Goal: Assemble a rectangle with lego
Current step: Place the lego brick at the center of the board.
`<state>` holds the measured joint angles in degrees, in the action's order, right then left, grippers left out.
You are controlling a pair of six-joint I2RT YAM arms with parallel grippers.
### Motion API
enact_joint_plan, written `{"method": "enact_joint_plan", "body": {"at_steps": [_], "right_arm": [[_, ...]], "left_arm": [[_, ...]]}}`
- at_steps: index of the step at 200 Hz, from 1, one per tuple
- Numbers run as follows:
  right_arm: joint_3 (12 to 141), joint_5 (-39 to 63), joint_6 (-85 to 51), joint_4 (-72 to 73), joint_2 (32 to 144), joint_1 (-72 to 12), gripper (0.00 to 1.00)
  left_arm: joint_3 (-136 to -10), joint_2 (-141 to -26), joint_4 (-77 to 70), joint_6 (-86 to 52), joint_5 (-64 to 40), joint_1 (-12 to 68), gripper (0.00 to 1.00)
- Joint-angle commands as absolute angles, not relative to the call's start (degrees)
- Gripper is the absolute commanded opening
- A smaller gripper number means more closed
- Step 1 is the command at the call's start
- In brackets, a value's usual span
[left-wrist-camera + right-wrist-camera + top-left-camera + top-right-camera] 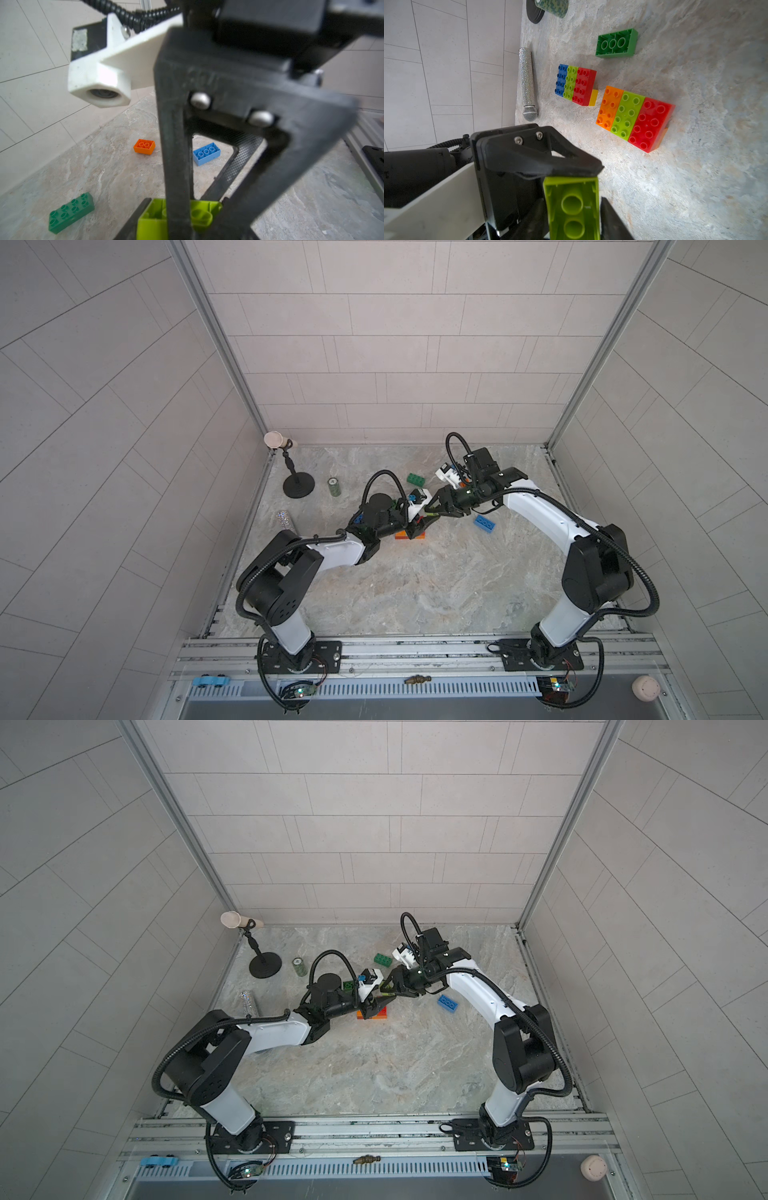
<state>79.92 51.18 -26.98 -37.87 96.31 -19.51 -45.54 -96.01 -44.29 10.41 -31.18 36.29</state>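
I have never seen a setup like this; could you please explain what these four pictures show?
Two robot arms stand on a rail edging a marble table. Two pictures look down from overhead, nearly alike; the other two come from cameras on each arm's wrist. The left gripper and right gripper meet mid-table at a lime brick up in the air; which one grips it I cannot tell. On the table lie an orange-lime-red slab, a blue-lime-red slab, a dark green brick, a blue brick, an orange brick, a glittery microphone, a camouflage can and a black stand.
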Motion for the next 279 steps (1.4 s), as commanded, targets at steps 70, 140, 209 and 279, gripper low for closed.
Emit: {"method": "enact_joint_plan", "body": {"at_steps": [70, 140, 209, 279], "right_arm": [[70.6, 31.2, -36.3, -33.2, 80.6, 0.0, 0.55], [68.1, 29.2, -37.6, -31.9, 79.0, 0.3, 0.54], [65.7, 27.9, -37.3, -31.6, 77.7, 0.3, 0.54], [64.9, 28.6, -38.0, -30.4, 78.0, 0.2, 0.54]], "left_arm": [[-65.6, -99.1, 10.4, 17.7, -15.8, 47.3, 0.27], [-94.3, -120.1, 41.6, 16.2, -3.3, 52.6, 0.27], [-106.2, -129.7, 53.1, 15.9, -1.3, 53.6, 0.3], [-113.6, -135.6, 59.9, 17.0, -3.0, 54.0, 0.48]]}}
